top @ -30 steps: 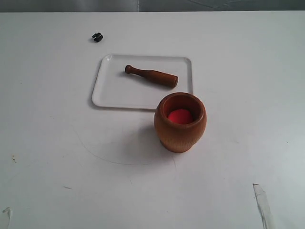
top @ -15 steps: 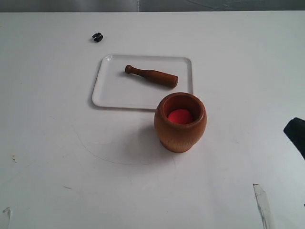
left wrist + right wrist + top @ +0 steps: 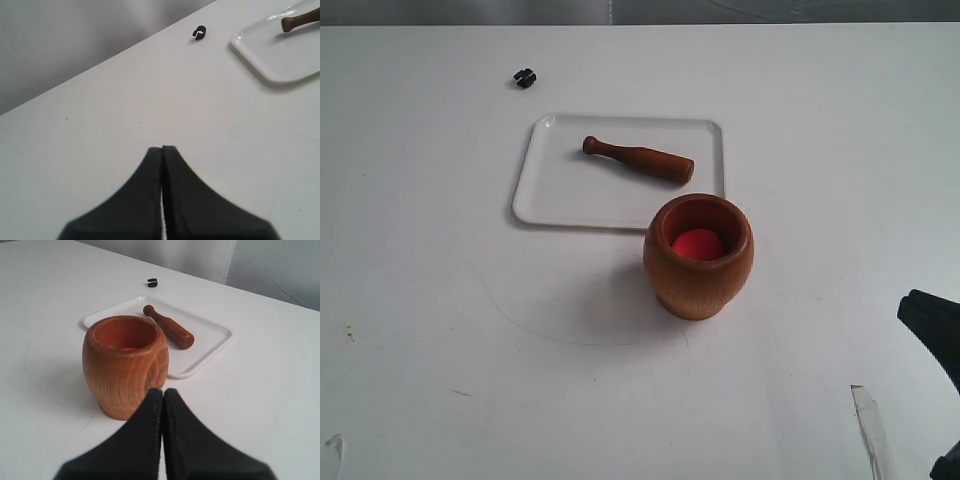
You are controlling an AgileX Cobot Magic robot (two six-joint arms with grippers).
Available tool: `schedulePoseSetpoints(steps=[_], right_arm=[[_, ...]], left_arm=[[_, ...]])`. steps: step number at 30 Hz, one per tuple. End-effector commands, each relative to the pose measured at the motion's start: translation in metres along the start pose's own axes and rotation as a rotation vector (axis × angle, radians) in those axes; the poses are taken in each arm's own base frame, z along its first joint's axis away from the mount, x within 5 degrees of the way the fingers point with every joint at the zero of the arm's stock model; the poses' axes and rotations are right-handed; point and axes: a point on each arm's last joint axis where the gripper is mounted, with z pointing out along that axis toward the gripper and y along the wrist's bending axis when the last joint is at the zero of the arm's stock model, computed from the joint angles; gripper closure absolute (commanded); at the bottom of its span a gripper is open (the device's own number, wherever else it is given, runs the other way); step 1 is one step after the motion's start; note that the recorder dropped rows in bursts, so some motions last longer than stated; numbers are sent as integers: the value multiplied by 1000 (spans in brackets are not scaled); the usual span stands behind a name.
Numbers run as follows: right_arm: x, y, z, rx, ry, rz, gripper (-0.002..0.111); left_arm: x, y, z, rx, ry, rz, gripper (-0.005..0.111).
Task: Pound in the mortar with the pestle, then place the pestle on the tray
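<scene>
Nearest to us, the right arm is now showing at the edge of the exterior view, at about 4 o'clock from the mortar. Earlier nothing was showing there, so we are judging this as the return after putting down the pestle.

The right gripper is pointing at the mortar with its fingers pressed together and holding nothing. The left gripper is hanging over bare table, off to the tray's left side, fingers likewise together and empty.

The mortar is standing upright, with a red ball lying inside it.

Beyond it, toward 11 o'clock, the tray is lying just behind the mortar. The pestle is resting flat on it, knob toward 10 o'clock and thick end toward 4 o'clock. The pounding is already done, and the fingers will not be needing to part.

Farthest out, a small black clip is sitting well apart.
</scene>
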Motion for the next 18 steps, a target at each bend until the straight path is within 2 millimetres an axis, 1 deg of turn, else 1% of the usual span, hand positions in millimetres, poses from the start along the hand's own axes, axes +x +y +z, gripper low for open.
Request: schedulePoseSetpoints(steps=[1, 6, 8, 10, 13, 16, 18], right_arm=[[1, -1, 0, 7, 1, 11, 108], [3, -8, -10, 126, -48, 64, 108], [5, -16, -12, 281, -35, 98, 108], [6, -22, -14, 394, -27, 115, 108], [7, -28, -18, 519, -20, 151, 108], [9, -36, -23, 694, -32, 247, 108], [11, -40, -29, 825, -57, 343, 108]], left_arm=[[0, -1, 0, 8, -7, -12, 107], [0, -1, 0, 8, -7, -12, 107], [0, -1, 0, 8, -7, -12, 107], [0, -1, 0, 8, -7, -12, 107], [0, -1, 0, 8, -7, -12, 107], [0, -1, 0, 8, -7, -12, 107], [0, -1, 0, 8, -7, -12, 107]])
